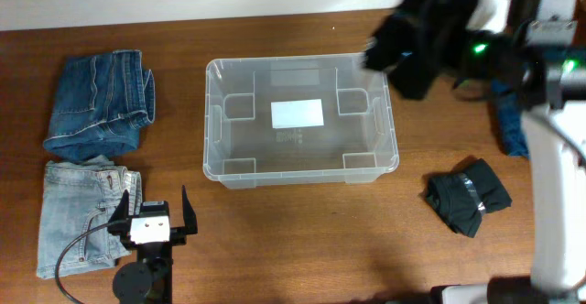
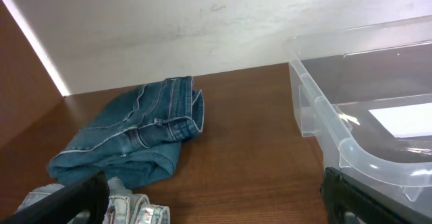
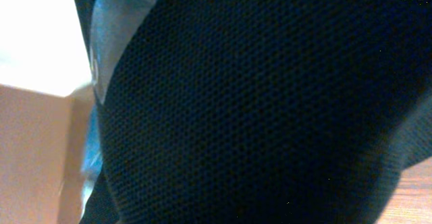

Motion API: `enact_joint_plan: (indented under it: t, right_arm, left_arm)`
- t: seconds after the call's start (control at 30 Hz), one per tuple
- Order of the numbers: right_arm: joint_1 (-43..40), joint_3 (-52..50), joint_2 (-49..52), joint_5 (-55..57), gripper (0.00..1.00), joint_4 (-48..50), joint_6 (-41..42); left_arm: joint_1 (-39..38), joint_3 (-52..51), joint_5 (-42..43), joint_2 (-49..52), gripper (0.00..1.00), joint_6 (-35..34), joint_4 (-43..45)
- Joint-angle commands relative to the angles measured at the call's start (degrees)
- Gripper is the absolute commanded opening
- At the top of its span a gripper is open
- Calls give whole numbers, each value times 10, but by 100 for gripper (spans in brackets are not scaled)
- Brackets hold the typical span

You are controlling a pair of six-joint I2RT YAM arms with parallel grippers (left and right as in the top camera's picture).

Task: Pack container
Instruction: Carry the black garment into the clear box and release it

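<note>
The clear plastic container [image 1: 300, 119] stands mid-table with a white label [image 1: 297, 114] on its base and nothing inside; its near corner shows in the left wrist view [image 2: 364, 116]. My right gripper [image 1: 430, 38] is raised over the container's far right corner and is shut on a black garment [image 1: 403, 48], which hangs from it. The garment's mesh cloth [image 3: 270, 102] fills the right wrist view and hides the fingers. My left gripper [image 1: 154, 214] is open and empty at the front left, between the light jeans and the container.
Folded dark blue jeans [image 1: 99, 107] lie at the far left, also in the left wrist view [image 2: 138, 133]. Folded light jeans [image 1: 78, 217] lie in front of them. A rolled black garment [image 1: 467, 197] lies right of the container. A blue cloth [image 1: 513, 125] lies at the right edge.
</note>
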Motion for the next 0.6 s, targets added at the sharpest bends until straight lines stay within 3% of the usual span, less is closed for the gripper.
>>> enact_joint_plan:
  t: [0.0, 0.13, 0.3, 0.57]
  right_arm:
    - [94, -1, 11, -12, 33, -6, -23]
    - [219, -7, 58, 48, 33, -5, -26]
    - [298, -7, 154, 60, 33, 21, -22]
    - [319, -7, 275, 76, 33, 64, 33]
  left_arm:
    - [-3, -3, -3, -4, 100, 1, 0]
    - [-3, -3, -3, -4, 100, 1, 0]
    - [-3, -3, -3, -4, 100, 1, 0]
    - [-3, -3, -3, -4, 100, 1, 0]
